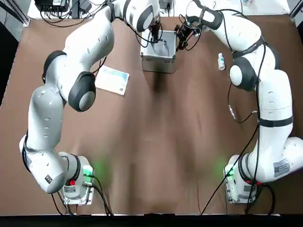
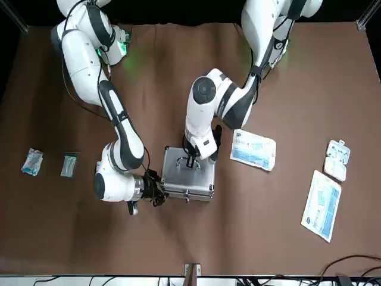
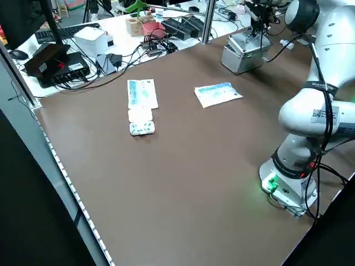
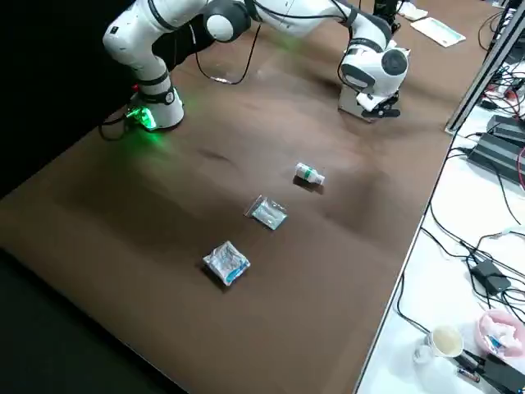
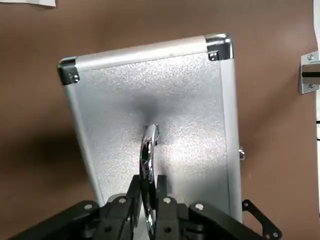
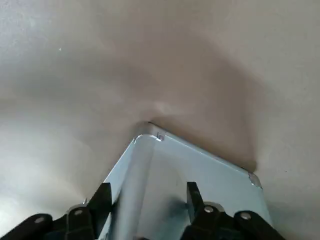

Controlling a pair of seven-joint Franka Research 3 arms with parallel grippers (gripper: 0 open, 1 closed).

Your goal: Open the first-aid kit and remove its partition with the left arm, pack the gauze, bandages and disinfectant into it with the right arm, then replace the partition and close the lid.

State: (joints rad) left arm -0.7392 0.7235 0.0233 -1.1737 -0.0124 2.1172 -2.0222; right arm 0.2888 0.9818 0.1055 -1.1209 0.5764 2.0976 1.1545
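Brown covering spreads over the table (image 1: 142,161), where the closed silver case (image 2: 187,176) stands. Above its lid, the left gripper (image 5: 148,182) has its pincer around the metal handle (image 5: 148,155); the right gripper (image 6: 149,192) is spread at the case's side.

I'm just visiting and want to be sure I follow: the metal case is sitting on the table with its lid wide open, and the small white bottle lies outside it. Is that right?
Not quite: the lid of the metal case is shut, as the left wrist view shows. The small white bottle does lie outside it.
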